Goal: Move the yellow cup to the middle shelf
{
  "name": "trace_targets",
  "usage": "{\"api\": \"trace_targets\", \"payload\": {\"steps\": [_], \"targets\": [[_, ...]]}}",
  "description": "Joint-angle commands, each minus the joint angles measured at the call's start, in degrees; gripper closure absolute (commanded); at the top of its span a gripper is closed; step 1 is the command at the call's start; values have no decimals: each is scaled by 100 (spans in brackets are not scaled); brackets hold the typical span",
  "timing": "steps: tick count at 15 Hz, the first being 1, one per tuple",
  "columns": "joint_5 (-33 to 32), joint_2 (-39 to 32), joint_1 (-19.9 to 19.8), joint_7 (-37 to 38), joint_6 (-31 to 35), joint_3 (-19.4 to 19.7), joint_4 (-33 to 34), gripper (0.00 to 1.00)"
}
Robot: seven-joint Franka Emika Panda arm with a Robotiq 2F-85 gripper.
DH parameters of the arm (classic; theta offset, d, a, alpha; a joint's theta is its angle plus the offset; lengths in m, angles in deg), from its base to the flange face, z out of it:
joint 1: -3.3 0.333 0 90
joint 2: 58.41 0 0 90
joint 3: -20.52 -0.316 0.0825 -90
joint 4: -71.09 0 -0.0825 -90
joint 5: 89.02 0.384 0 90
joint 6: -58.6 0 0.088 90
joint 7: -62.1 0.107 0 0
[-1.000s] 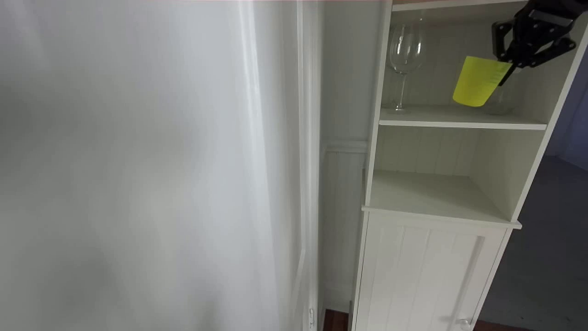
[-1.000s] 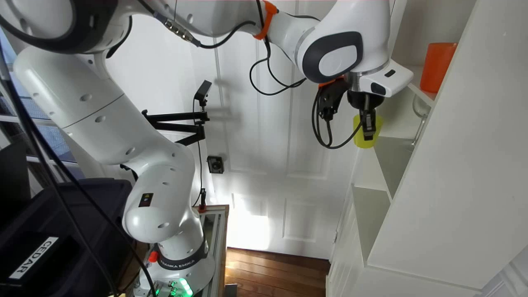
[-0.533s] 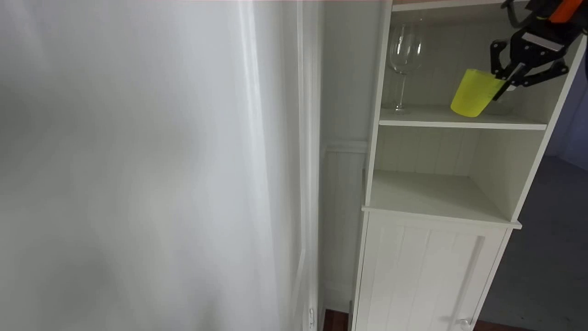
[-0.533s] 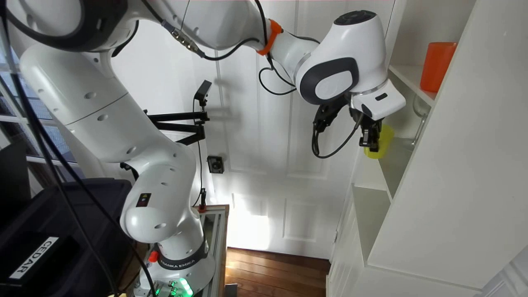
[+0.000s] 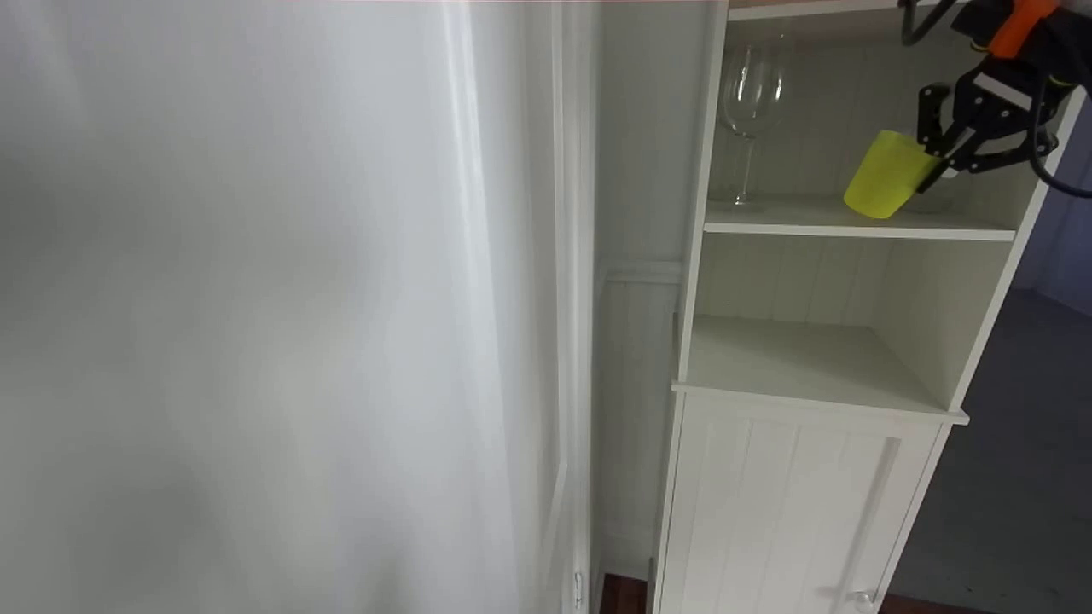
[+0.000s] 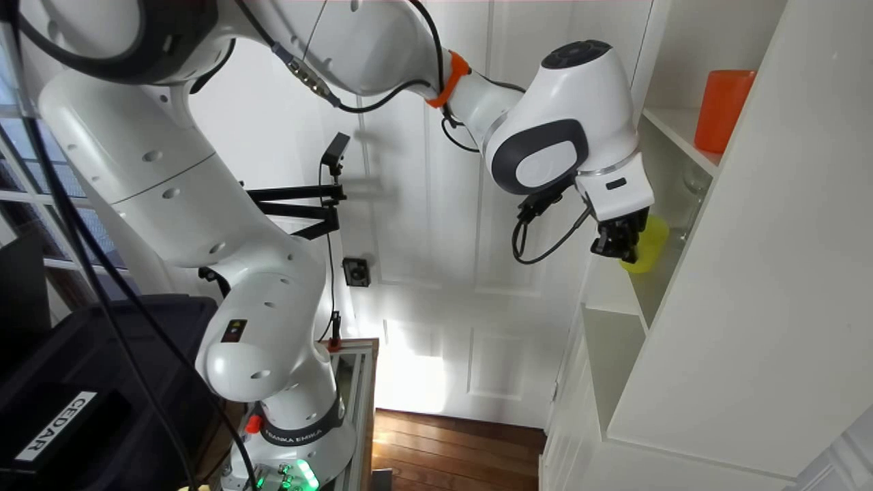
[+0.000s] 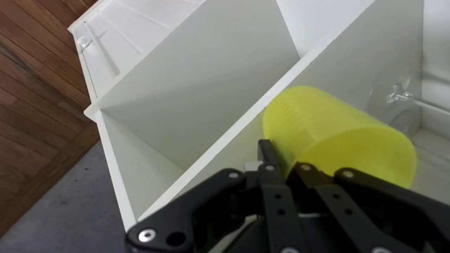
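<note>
In an exterior view, the gripper point(image 5: 937, 175) pinches the wall of the yellow cup point(image 5: 885, 175), tilted at the middle shelf point(image 5: 802, 213), mouth toward one o'clock; open room parts it from a wine glass point(image 5: 751, 98) at ten. In an exterior view, an orange cup point(image 6: 724, 112) sits higher, at one o'clock. In the wrist view, the shelf's front edge point(image 7: 219, 144) passes just beside the yellow cup's base, contact unclear.

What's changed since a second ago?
The gripper carried the yellow cup down and in toward the middle shelf; whether they touch is unclear. Cup still gripped, still tilted; nothing newly grasped or let go. The orange cup and wine glass stayed put.
</note>
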Motion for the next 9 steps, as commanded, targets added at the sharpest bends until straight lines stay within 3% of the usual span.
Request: {"api": "trace_targets", "payload": {"steps": [1, 9], "targets": [[0, -6, -154, 536, 498, -139, -183, 99], [-88, -346, -218, 967, 956, -171, -159, 99]]}}
